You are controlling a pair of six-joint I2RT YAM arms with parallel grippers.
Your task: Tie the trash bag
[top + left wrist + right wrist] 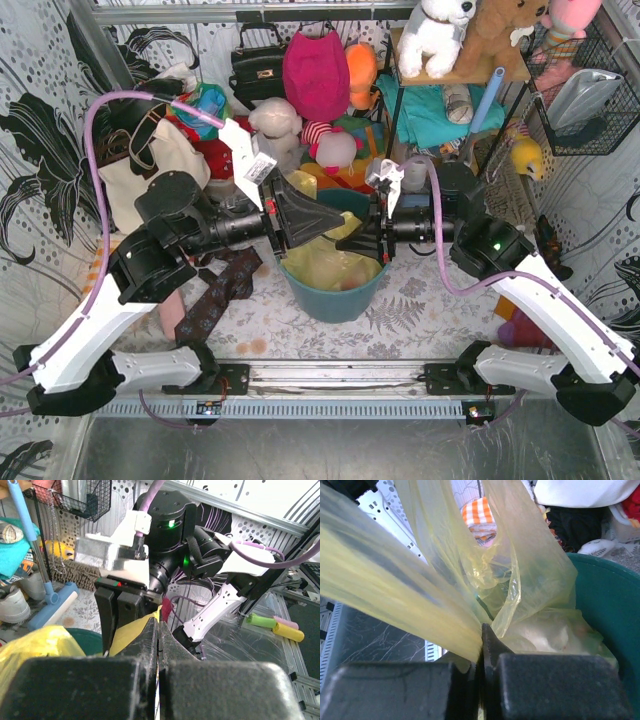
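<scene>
The yellow trash bag (322,266) sits in the round teal bin (335,298) at the table's middle, with white paper (551,636) showing through it. My left gripper (336,222) hovers over the bin's middle, shut on a strip of the bag's film (131,631). My right gripper (373,238) faces it from the right, a short gap away. It is shut on a stretched flap of the bag (395,585) that fans up and left from its fingertips (491,636). The bag's mouth (485,560) stands open between the two flaps.
A cream tote bag (150,170), handbags and soft toys (300,130) crowd the back behind the bin. A dark patterned cloth (222,290) lies left of the bin. A shelf rack (470,90) and wire basket (590,100) stand at the back right.
</scene>
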